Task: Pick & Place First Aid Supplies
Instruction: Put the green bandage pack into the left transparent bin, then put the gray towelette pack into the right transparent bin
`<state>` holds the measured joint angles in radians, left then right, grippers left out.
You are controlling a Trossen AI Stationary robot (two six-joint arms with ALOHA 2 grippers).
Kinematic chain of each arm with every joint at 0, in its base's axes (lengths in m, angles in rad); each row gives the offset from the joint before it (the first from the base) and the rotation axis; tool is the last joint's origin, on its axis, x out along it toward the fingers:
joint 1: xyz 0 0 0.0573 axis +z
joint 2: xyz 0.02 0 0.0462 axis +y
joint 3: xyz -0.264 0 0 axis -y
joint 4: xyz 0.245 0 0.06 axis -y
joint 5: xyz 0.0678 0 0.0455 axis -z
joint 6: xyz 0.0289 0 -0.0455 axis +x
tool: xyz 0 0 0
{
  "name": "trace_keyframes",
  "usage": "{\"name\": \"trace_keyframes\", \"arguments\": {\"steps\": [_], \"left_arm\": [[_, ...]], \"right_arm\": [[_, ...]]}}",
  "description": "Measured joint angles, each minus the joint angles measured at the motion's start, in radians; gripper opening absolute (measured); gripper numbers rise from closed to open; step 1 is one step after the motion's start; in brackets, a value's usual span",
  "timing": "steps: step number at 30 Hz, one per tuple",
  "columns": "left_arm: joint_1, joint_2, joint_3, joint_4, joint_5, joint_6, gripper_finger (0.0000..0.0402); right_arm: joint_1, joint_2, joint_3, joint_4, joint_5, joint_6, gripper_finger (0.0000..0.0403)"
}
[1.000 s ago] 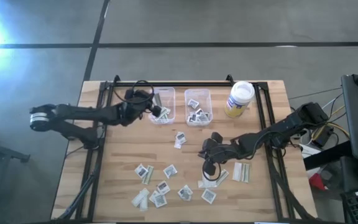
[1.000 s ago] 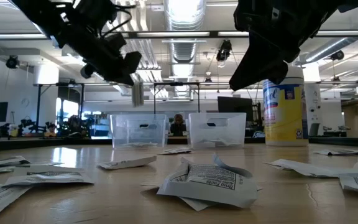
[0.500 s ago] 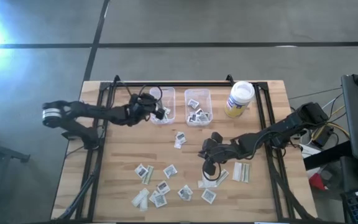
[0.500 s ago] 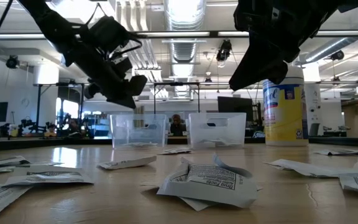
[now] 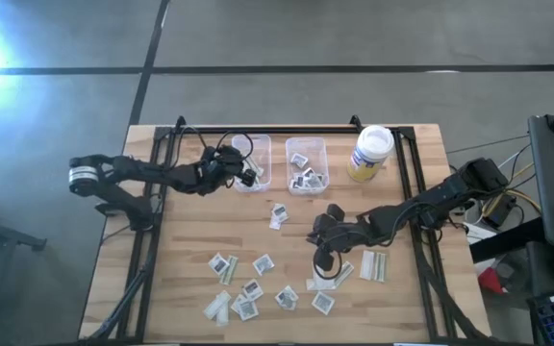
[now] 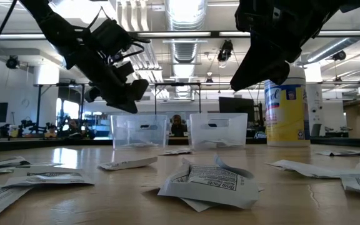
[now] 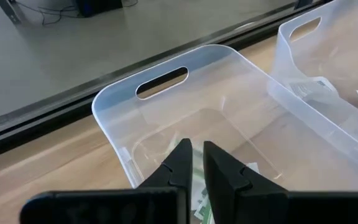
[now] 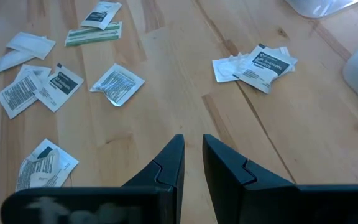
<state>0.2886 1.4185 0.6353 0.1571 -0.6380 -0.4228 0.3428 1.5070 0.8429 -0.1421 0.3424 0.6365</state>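
The first aid supplies are small flat paper packets. Several packets (image 5: 253,288) lie scattered on the near half of the wooden table, and two more (image 5: 279,214) lie mid-table. My left gripper (image 5: 248,176) hovers over the left clear bin (image 5: 254,154), fingers (image 7: 180,163) a narrow gap apart with nothing between them. A pale green strip (image 7: 197,199) and other packets lie on the bin floor below it. My right gripper (image 5: 321,259) hangs above the table by the near packets, its fingers (image 8: 171,155) slightly apart over bare wood.
A second clear bin (image 5: 307,165) with packets stands right of the first. A yellowish jar with a white lid (image 5: 370,152) stands at the far right. Two long pale strips (image 5: 373,266) lie right of my right gripper. Black frame rails run along the table's sides.
My left gripper has come down over the left bin, tipping further downward. A narrow strip that hung below its fingers a second ago no longer shows under it. My right gripper has kept still.
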Motion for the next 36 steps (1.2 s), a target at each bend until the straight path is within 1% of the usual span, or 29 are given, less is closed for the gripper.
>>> {"name": "trace_keyframes", "arguments": {"steps": [4,8,13,18,22,27,32,36], "left_arm": [[0.000,0.000,0.000,0.000,0.000,0.009,0.0060],[0.000,-0.006,0.000,-0.001,-0.001,0.050,0.0082],[-0.003,-0.055,0.000,-0.004,0.010,0.110,0.0098],[-0.006,-0.134,0.000,-0.027,0.137,0.138,0.0100],[-0.024,-0.197,0.000,-0.066,0.210,0.139,0.0097],[-0.091,-0.247,0.000,-0.107,0.237,0.164,0.0097],[-0.201,-0.268,0.000,-0.124,0.238,0.169,0.0092],[-0.299,-0.265,0.000,-0.146,0.238,0.163,0.0092]], "right_arm": [[0.000,0.000,0.000,0.000,-0.001,0.000,0.0056],[0.000,0.000,0.000,0.000,-0.002,0.000,0.0057],[0.004,0.000,0.000,0.000,-0.003,-0.014,0.0057],[0.022,0.000,0.000,-0.005,-0.013,-0.025,0.0057],[0.041,0.000,0.000,-0.007,-0.060,-0.053,0.0057],[0.057,-0.004,0.000,-0.011,-0.121,-0.031,0.0056],[0.070,-0.012,0.000,-0.019,-0.185,-0.002,0.0056],[0.075,-0.019,0.000,-0.043,-0.199,0.000,0.0056]]}}
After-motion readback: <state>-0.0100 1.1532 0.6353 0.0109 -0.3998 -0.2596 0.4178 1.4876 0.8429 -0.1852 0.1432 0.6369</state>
